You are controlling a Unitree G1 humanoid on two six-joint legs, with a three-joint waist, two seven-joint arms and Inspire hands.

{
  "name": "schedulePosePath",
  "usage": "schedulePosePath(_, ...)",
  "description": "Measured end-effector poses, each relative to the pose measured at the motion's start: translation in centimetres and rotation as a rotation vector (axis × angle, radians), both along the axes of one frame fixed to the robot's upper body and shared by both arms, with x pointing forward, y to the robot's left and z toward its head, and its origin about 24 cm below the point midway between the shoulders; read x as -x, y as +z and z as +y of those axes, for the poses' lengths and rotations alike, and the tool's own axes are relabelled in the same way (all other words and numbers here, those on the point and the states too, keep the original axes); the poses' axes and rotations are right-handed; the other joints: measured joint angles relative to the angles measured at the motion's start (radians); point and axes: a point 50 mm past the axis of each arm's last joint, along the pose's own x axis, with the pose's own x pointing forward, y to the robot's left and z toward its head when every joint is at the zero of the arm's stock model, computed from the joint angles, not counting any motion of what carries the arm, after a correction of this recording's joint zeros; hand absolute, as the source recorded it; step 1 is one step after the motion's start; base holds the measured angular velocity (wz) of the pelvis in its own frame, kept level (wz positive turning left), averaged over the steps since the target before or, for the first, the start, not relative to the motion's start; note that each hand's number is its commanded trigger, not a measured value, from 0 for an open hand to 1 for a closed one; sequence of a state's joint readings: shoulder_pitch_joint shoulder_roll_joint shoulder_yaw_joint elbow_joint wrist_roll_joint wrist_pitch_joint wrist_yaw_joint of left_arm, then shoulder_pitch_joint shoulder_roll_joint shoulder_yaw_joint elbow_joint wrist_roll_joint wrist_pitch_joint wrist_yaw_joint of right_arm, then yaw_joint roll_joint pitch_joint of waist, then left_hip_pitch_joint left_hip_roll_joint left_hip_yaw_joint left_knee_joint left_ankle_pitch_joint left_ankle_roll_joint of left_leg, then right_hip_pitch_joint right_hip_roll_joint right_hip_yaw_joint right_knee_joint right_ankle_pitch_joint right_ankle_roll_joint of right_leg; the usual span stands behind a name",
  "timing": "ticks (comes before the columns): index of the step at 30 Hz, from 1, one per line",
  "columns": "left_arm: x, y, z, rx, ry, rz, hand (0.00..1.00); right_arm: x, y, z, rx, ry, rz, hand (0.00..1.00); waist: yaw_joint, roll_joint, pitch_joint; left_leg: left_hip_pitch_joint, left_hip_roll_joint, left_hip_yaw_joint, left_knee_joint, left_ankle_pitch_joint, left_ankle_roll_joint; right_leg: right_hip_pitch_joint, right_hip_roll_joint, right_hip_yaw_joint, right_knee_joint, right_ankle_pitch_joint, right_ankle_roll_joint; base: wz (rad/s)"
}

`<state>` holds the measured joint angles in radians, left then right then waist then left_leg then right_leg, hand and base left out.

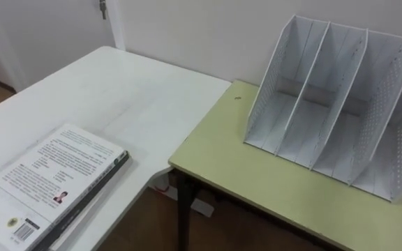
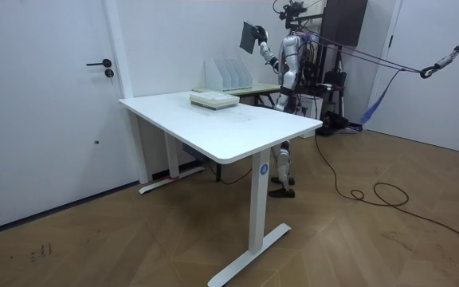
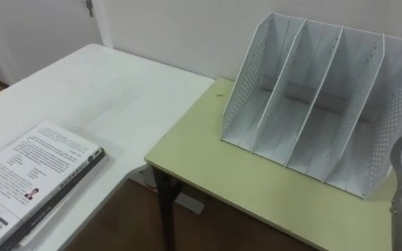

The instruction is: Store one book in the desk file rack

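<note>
Raised in what seems the right hand (image 2: 261,42), whose grip I cannot tell, the one dark book (image 2: 250,37) could clip a divider and shove the single four-slot file rack (image 1: 340,104) on the right green worktop (image 1: 257,178); perhaps two stacked books (image 1: 54,185) lie on the left white worktop (image 1: 117,97).

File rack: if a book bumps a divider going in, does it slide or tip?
The file rack looks like thin perforated sheet, all slots empty, so probably light; a push may slide it on the smooth green desk. Its base is wide, with several dividers bracing it, so tipping seems unlikely.
</note>
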<state>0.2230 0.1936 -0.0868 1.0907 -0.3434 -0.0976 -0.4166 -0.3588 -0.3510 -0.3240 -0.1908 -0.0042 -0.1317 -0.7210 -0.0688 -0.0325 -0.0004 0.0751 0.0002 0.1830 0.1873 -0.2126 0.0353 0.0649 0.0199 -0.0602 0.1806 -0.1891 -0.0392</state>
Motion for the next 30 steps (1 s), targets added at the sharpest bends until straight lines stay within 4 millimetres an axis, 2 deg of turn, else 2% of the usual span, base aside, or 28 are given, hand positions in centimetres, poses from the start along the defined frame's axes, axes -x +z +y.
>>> schedulePosePath(5, 0.0, 0.0, 0.1, -0.006, 0.008, 0.002, 0.0, -0.1, 0.1, -0.4, -0.013, -0.015, 0.0, 1.0, -0.001, -0.007, -0.0053, -0.004, -0.001, -0.006, 0.0, 0.0, 0.0, 0.002, 0.0, -0.009, -0.008, 0.0, 0.0, 0.05)
schedulePosePath(9, 0.0, 0.0, 0.1, -0.013, 0.012, 0.005, 0.0, -0.2, 0.0, -0.4, -0.014, -0.014, 0.008, 1.0, -0.001, -0.011, -0.004, -0.01, -0.002, -0.023, -0.001, 0.001, -0.002, 0.002, -0.001, -0.023, -0.01, 0.001, -0.001, 0.09)
schedulePosePath(14, 0.0, 0.0, 0.2, -0.013, 0.02, 0.005, 0.0, -0.5, -0.3, -0.6, -0.023, -0.013, 0.054, 1.0, 0.003, -0.021, 0.0014, -0.01, -0.002, -0.027, -0.001, 0.002, -0.003, 0.002, -0.001, -0.024, -0.01, 0.001, -0.001, 0.02)
schedulePosePath(18, 0.0, 0.0, 0.3, -0.011, 0.033, 0.013, 0.0, -0.7, -0.4, -0.5, -0.014, 0.002, 0.072, 1.0, 0.01, -0.025, 0.0008, -0.01, -0.003, -0.027, -0.001, 0.002, -0.003, 0.002, -0.001, -0.023, -0.011, 0.001, -0.001, 0.0)
schedulePosePath(25, -0.2, 0.0, 0.6, -0.015, 0.05, 0.011, 0.0, -1.7, -1.3, -1.4, -0.039, 0.052, 0.17, 1.0, 0.027, -0.05, -0.004, -0.01, -0.002, -0.027, 0.0, 0.002, -0.003, 0.003, -0.002, -0.024, -0.009, 0.001, -0.001, 0.0)
schedulePosePath(30, -0.6, 0.1, 0.9, -0.022, 0.052, 0.003, 0.0, -2.3, -2.2, -2.0, -0.065, 0.084, 0.236, 1.0, 0.041, -0.065, 0.0029, -0.01, 0.003, -0.027, 0.002, 0.002, -0.003, 0.003, -0.002, -0.026, -0.007, 0.002, -0.002, 0.0)
